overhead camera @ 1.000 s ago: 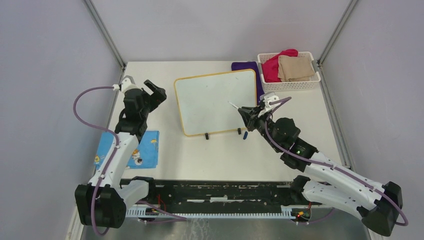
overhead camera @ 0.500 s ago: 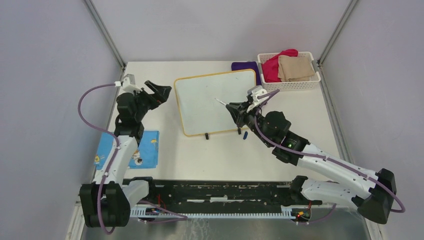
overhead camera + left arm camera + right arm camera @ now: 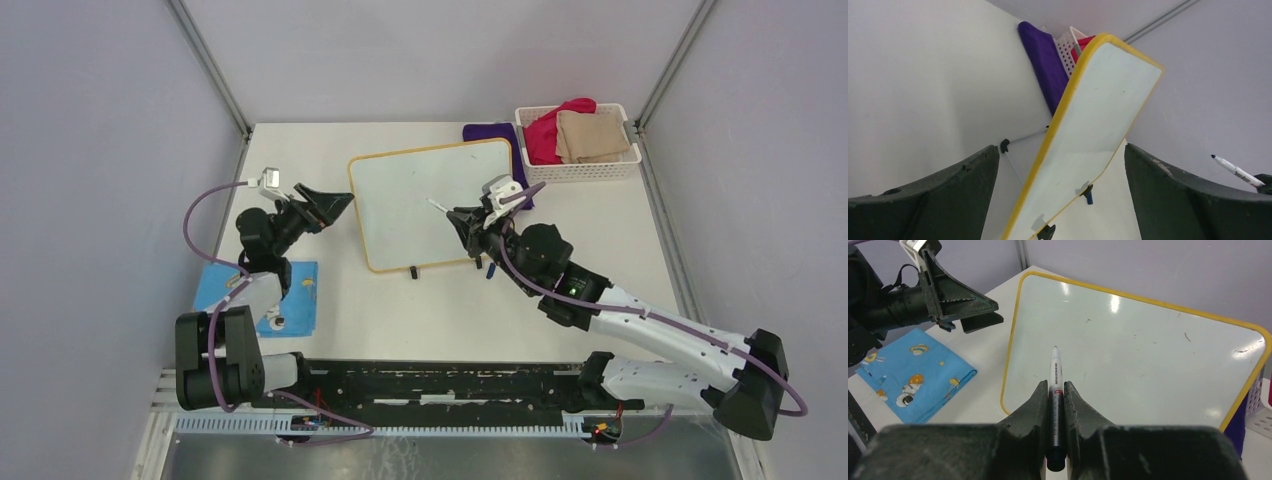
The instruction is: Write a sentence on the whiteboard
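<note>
Yellow-framed whiteboard (image 3: pixel 410 200) sits in the middle of the table (image 3: pixel 620 220). My right tool (image 3: pixel 1055 389) pinches a marker (image 3: pixel 1055 365) aimed at the board's face; my left tool (image 3: pixel 335 205) hangs spread wide beside its left edge.

No readable text; print on marker (image 3: pixel 1056 382) barrel too small.

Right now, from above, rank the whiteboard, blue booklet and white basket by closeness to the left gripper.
1. whiteboard, just right of the left gripper.
2. blue booklet, near-left, by the arm's base.
3. white basket, far right corner.
</note>
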### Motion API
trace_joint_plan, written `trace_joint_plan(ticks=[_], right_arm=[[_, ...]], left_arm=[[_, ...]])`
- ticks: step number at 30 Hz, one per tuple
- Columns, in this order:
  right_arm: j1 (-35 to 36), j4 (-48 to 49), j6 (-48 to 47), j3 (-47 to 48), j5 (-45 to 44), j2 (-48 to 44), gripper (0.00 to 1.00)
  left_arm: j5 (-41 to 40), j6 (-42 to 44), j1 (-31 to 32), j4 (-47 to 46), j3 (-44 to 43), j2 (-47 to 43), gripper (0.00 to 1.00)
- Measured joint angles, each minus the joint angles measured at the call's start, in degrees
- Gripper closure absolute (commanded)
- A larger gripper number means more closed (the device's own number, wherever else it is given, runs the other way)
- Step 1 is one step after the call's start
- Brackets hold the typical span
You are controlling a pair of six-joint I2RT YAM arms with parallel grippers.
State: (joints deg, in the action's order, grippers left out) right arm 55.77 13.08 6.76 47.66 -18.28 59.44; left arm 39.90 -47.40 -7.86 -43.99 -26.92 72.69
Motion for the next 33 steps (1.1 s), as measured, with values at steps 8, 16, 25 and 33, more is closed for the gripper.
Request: trace_joint_plan(ticks=[8, 16, 25, 33], right_arm=[[3.4, 0.2, -3.5, 0.7, -1.8, 2.2, 1.0], [5.8, 0.4, -5.3, 2.8, -5.3, 5.4, 1.0], [7.5, 0.6, -7.7, 3.0, -8.4, 8.1, 1.0], [7.5, 1.5, -8.4, 3.7, -8.6, 10.2, 1.0]], left_arm=[[4.2, -3.2, 0.0, -8.2, -2.7, 7.0, 0.03], [8.9, -6.8, 0.0, -22.2, -2.5, 15.9, 0.13], [13.4, -16.8, 0.0, -40.7, -2.2, 29.2, 0.22], [14.2, -16.9, 0.5, -42.7, -2.1, 31.1, 0.22]])
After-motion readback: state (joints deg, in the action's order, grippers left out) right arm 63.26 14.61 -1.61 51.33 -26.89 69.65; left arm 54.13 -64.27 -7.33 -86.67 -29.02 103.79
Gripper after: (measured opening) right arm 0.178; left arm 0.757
